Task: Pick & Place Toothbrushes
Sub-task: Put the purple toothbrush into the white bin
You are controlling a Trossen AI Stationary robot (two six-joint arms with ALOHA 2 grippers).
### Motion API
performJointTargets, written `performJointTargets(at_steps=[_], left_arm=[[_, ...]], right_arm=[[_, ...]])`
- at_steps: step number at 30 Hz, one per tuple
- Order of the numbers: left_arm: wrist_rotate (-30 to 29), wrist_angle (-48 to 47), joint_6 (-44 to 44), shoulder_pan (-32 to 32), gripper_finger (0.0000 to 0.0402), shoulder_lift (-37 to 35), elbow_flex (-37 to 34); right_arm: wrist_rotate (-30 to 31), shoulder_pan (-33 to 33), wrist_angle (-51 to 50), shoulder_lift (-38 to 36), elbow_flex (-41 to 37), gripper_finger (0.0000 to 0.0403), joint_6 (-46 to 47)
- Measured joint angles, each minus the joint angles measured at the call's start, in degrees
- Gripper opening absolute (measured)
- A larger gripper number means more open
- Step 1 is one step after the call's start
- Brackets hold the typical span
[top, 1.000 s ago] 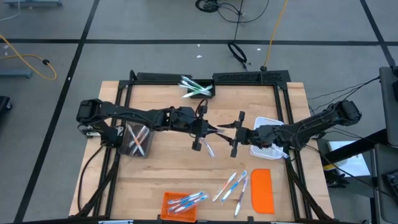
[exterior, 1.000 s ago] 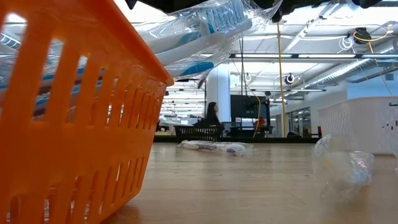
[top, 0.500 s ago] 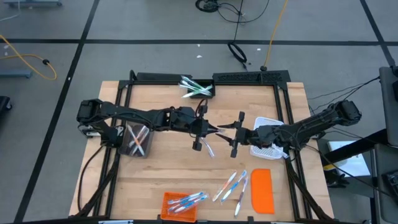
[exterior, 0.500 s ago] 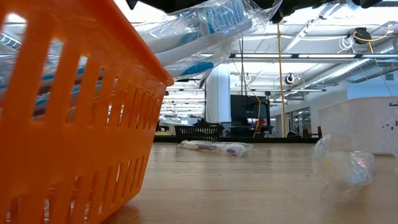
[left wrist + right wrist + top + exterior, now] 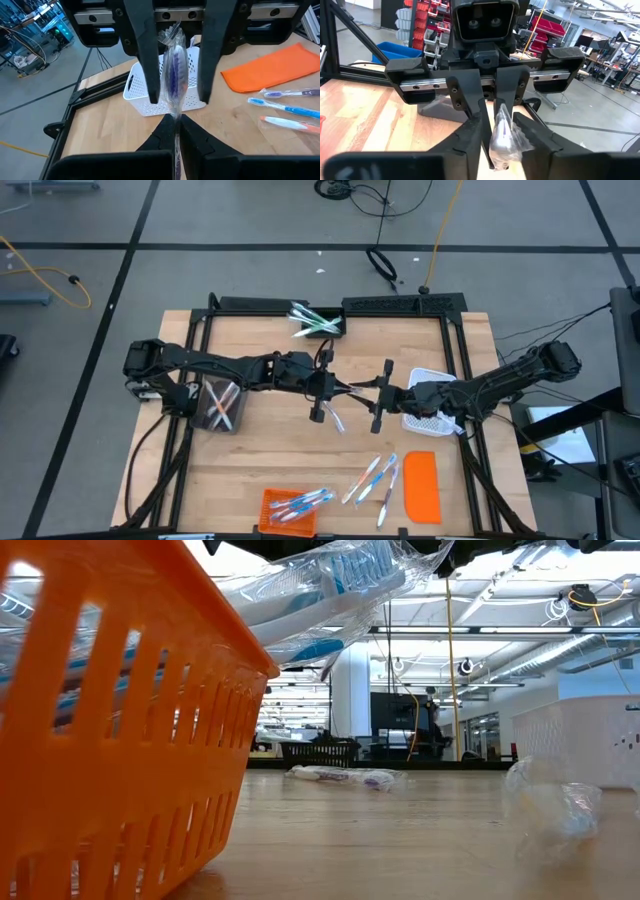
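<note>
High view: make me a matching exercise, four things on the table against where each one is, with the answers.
Things:
1. orange basket
2. white basket
3. orange lid
4. clear bin

Places:
A. under the left arm
B. under the right arm, by the right edge
C. front edge, left of the loose toothbrushes
D. front right, right of the loose toothbrushes

Pairs: 1-C, 2-B, 3-D, 4-A
</note>
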Motion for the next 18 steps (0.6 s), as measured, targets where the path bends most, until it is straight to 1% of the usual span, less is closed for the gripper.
performJointTargets(at_steps=[5, 14, 18], left_arm=[[0.0, -0.1, 0.0, 0.0, 0.0012, 0.0, 0.0], [0.0, -0.2, -0.1, 0.0, 0.0002, 0.0, 0.0], [0.0, -0.2, -1.2, 0.0, 0.0017, 0.0, 0.0]], right_arm=[[0.0, 0.0, -0.3, 0.0, 0.0, 0.0041, 0.0], [0.1, 0.0, -1.1, 0.0, 0.0, 0.0038, 0.4], [0.3, 0.0, -1.2, 0.0, 0.0, 0.0038, 0.3]])
